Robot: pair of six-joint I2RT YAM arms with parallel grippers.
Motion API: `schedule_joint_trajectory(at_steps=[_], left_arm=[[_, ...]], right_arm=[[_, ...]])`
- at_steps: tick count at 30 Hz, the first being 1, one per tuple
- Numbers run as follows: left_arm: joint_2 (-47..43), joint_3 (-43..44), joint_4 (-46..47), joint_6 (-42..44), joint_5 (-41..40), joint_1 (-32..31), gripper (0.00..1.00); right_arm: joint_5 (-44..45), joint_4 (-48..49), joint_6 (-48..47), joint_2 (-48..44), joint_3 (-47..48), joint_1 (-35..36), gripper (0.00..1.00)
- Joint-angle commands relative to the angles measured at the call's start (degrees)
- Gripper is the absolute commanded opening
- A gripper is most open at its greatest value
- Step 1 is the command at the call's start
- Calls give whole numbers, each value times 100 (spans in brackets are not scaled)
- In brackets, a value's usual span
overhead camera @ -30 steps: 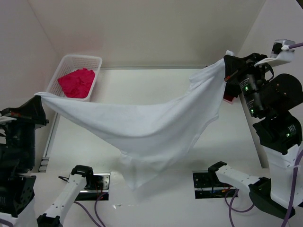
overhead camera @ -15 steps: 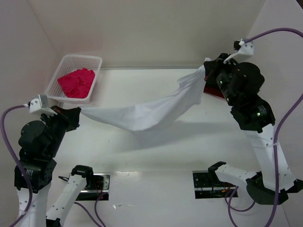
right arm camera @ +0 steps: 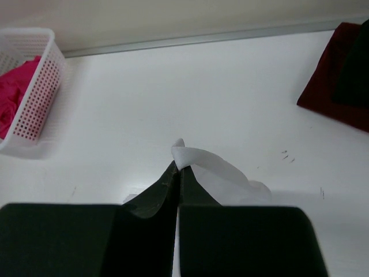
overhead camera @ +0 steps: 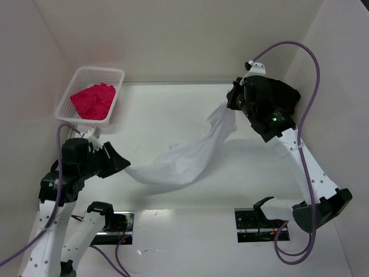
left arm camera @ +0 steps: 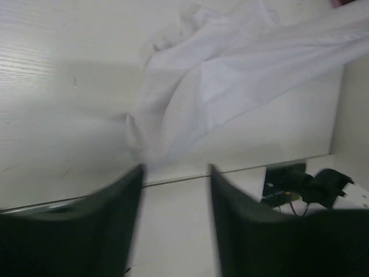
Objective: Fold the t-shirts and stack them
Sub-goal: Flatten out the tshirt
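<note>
stretching near-left to far-right, white t-shirt [overhead camera: 185,161] hangs from right end effector [right arm camera: 176,171].

Obstacles: white t-shirt [overhead camera: 184,164] draped across table [overhead camera: 173,109] centre; basket [overhead camera: 117,93] far-left corner. Far centre open.

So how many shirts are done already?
Maybe one: the dark red shirt looks folded, something black touching it. The right gripper holds the white shirt, unfolded; the left gripper is open. The pink shirt lies crumpled in the basket.
</note>
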Motion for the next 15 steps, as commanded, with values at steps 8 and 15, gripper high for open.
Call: schedule_joint_trajectory(at_steps=[8, 15], left_arm=[[2056, 567, 1286, 1067, -392, 41, 100], [3920, 1032, 2404, 2032, 170, -143, 100]], right_arm=[[99, 497, 244, 407, 49, 8, 0], [-6, 690, 603, 408, -459, 8, 0]])
